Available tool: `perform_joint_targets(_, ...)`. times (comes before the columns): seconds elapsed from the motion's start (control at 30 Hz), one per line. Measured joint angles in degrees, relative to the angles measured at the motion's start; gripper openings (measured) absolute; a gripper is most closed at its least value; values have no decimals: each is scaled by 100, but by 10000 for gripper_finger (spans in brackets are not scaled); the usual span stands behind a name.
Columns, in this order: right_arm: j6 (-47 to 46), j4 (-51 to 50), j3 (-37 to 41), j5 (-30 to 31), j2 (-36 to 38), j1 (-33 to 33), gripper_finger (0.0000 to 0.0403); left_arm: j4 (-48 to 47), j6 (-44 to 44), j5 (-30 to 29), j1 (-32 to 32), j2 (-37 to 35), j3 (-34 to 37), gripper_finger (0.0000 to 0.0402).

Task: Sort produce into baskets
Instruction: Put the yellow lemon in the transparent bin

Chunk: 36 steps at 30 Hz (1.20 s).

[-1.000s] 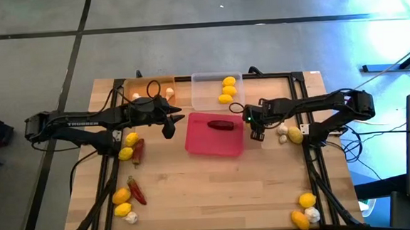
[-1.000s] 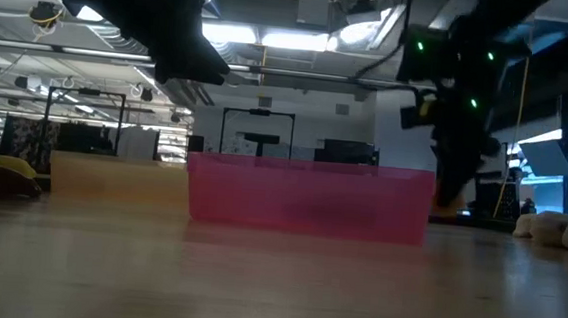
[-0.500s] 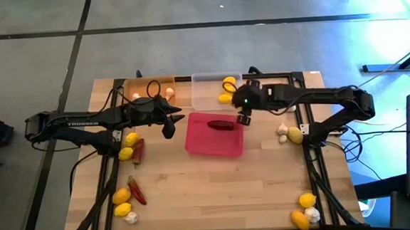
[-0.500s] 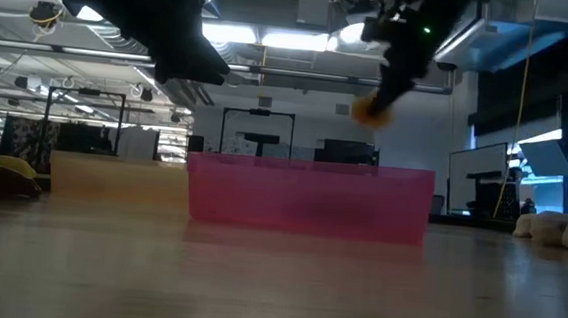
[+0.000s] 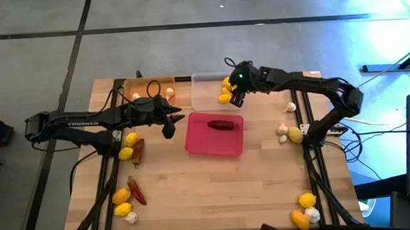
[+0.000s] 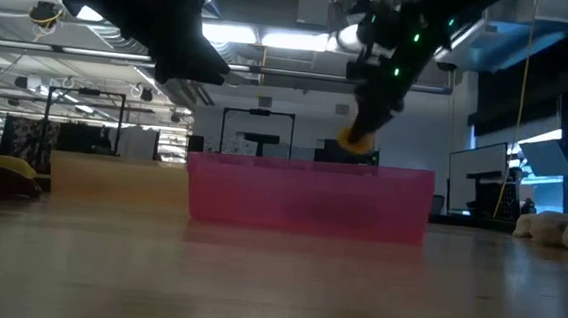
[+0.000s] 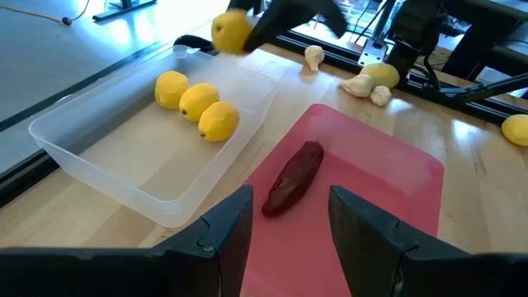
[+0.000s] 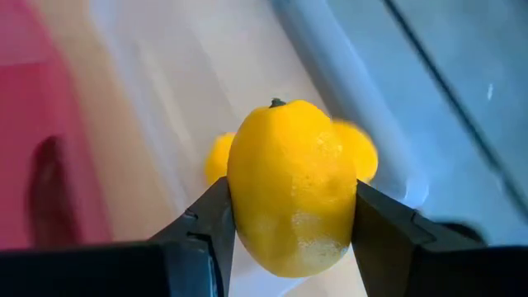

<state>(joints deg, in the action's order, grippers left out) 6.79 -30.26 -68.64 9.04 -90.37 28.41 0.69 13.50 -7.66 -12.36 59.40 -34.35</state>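
While over the clear tray, right claw gripping lemon

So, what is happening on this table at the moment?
The right gripper holds a yellow oval lemon in the air above the clear plastic tray, where three lemons already lie. The left gripper hovers open near the pink-red plastic tray, which contains one dark red chili pepper. More lemons, white garlic bulbs and chili peppers lie along both sides of the wooden table.
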Motion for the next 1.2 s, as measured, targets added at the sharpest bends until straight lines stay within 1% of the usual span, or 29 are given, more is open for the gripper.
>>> perform_joint_targets(0.17, -770, -36, 1, -285, -465, 269, 175, 0, -24, -1, 0, -1, 0, 155)
perform_joint_targets(0.3, -1084, -119, 2, -370, -684, 290, 175, 0, -37, 0, 0, 0, 0, 155)
perform_joint_targets(0.63, -1152, -295, 2, -359, -1067, 274, 175, -2, -42, 0, -1, 0, 0, 155)
perform_joint_targets(0.83, -1150, -241, 2, -311, -1084, 274, 176, -2, -46, 0, -1, 0, 0, 155)
perform_joint_targets(0.93, -1151, -281, 2, -311, -1084, 274, 192, -2, -46, -2, -2, 0, 0, 155)
perform_joint_targets(1.2, -1087, -326, 2, -311, -1082, 274, 270, -2, -46, -1, -2, 0, 0, 155)
